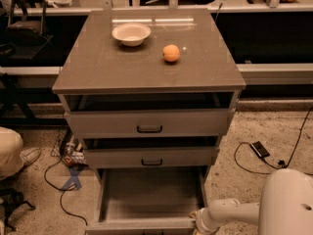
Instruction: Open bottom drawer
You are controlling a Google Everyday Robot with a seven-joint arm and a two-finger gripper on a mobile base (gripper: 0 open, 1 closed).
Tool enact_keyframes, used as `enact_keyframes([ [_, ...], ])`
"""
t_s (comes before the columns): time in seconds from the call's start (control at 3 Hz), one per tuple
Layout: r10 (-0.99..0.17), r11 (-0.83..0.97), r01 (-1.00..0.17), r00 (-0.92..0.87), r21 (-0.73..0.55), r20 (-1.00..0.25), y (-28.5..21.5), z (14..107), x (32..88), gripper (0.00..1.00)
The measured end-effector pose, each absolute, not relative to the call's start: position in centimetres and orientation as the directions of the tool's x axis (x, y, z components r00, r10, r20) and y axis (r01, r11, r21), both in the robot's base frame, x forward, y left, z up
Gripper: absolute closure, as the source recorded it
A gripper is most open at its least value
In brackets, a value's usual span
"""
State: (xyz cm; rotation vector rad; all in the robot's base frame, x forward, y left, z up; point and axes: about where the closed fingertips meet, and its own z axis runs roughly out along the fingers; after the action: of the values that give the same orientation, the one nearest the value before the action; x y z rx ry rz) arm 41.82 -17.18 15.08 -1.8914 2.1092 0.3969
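Note:
The bottom drawer [146, 224] of the grey-brown cabinet is pulled far out toward me. Its plain grey tray [151, 192] lies open and empty, and its front sits at the lower edge of the view, with the handle cut off there. My gripper [194, 225] is at the right end of that drawer front, at the end of the white arm [230, 212] that reaches in from the lower right. Most of the gripper is hidden by the wrist and the frame edge.
The middle drawer [151, 156] and the top drawer [149, 123] stand slightly open. A white bowl [131, 34] and an orange [171, 53] rest on the cabinet top [98, 67]. Cables [63, 180] lie on the floor at left, and a cable with a black plug [259, 149] at right.

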Motion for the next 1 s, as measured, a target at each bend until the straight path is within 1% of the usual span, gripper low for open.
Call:
enact_keyframes([
  [0.33, -0.903, 0.110, -0.994, -0.110, 0.024, -0.416, -17.6, 16.1, 42.0, 0.00],
  [0.67, -0.864, 0.129, -0.991, -0.105, -0.016, -0.492, -18.7, 21.2, 42.9, 0.00],
  [1.0, -0.839, 0.173, -0.983, -0.110, -0.069, -0.533, -20.3, 25.3, 43.5, 0.00],
])
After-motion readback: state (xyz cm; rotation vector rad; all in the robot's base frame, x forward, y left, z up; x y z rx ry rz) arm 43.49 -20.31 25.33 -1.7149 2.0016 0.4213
